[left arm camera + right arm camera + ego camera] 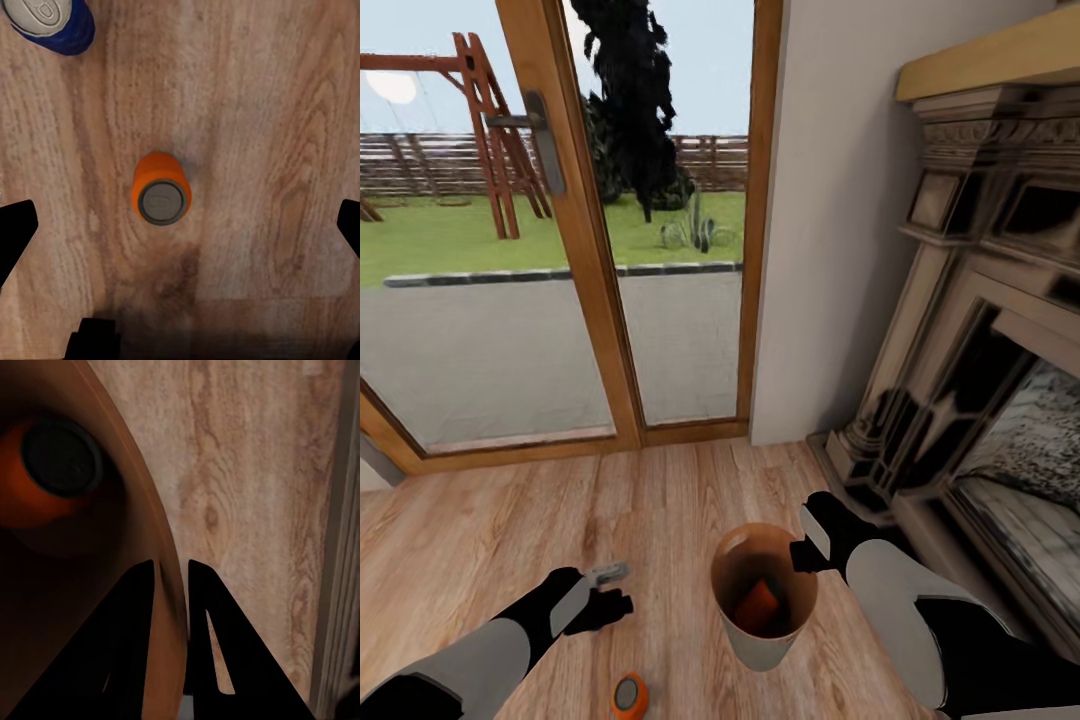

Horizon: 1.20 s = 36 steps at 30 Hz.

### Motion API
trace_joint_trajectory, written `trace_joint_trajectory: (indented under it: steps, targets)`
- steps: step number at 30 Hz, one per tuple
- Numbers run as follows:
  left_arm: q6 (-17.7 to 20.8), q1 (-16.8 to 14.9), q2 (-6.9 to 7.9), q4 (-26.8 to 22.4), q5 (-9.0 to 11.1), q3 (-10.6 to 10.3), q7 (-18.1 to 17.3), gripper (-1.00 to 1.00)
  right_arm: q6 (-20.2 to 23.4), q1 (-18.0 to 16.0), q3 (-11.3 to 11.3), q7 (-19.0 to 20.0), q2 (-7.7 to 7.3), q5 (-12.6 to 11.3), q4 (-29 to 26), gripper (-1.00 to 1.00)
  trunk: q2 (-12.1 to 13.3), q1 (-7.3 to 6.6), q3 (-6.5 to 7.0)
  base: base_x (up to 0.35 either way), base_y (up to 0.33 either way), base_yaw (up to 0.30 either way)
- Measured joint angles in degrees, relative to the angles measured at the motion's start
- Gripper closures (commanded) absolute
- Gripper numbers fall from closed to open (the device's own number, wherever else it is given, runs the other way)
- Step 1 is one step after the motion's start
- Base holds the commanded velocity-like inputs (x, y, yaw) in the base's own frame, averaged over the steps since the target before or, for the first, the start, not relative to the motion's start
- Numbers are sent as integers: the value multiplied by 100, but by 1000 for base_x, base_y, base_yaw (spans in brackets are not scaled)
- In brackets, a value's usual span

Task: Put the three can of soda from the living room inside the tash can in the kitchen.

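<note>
Head view takes in the living room: the wood-framed glass doors (pixel 560 230) fill the far wall, the ornate dark-and-cream fireplace (pixel 980 330) stands at the right, and the warm wood floor (pixel 510 530) spreads below them. On that floor, just in front of the fireplace corner, stands the trash can (pixel 765 598), upright, brown inside and pale outside. The right gripper (pixel 805 553) pinches its rim on the fireplace side; in the right wrist view its two dark fingers (pixel 127 652) straddle the thin brown wall (pixel 154 547), one inside and one outside, closed tight on it. One orange can (pixel 758 603) lies tilted at the bottom of the bin, its dark end (pixel 61 457) facing up towards the wrist camera. The left gripper (pixel 610 590) hangs low over the floor to the left of the bin, its fingers spread wide and holding nothing. A second orange can (pixel 158 189) stands upright on the boards between those spread fingertips (pixel 15 229), untouched; from the head it sits at the bottom edge (pixel 629 697). Near it on the floor stands the dark blue can (pixel 52 22) with a pale top.
</note>
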Motion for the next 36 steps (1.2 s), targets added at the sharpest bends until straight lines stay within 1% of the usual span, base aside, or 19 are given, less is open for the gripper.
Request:
trace_joint_trajectory:
  steps: [5,12,16,19,23,25,27,28,30,31,36]
  targets:
    - [-146,6,21,-2,3,-10,2,-100,-3,0,2,0,7,-15,4,100,-201,110,-90,0,0,0]
    - [-184,7,16,-5,2,-20,1,-100,0,0,5,3,-3,-4,-4,100,-481,264,-215,0,0,0]
    - [-193,7,-3,-4,1,-27,7,-100,44,-1,-30,16,-13,-25,-78,100,-642,351,-287,0,0,0]
    - [-195,8,-8,-4,1,-30,4,-100,133,-48,-46,14,0,7,-144,100,-762,417,-341,0,0,0]
    - [-196,8,-13,-6,1,-31,2,-100,789,-380,-48,18,29,-70,-312,100,-923,505,-413,0,0,0]
    - [-196,8,-17,-5,0,-32,1,-100,906,-544,-68,12,35,-88,-440,100,-1003,549,-448,0,0,0]
    - [-197,8,-19,-5,0,-33,1,-100,906,-684,-87,-1,31,-49,-487,100,-1083,593,-483,0,0,0]
    - [-193,8,-22,-6,-1,-32,3,-100,906,-815,-73,-31,23,-49,-373,100,-1123,615,-503,0,0,0]
    - [-191,8,-26,-5,-1,-33,4,-100,899,-995,-108,-69,14,-6,-450,100,-1204,658,-537,0,0,0]
    - [-190,8,-27,-5,-1,-33,3,-100,891,-1048,-111,-91,12,9,-427,100,-1244,680,-555,0,0,0]
    - [-188,7,-29,-6,-1,-30,4,-100,906,-1248,-111,-263,21,-66,-311,100,-1444,791,-646,0,0,0]
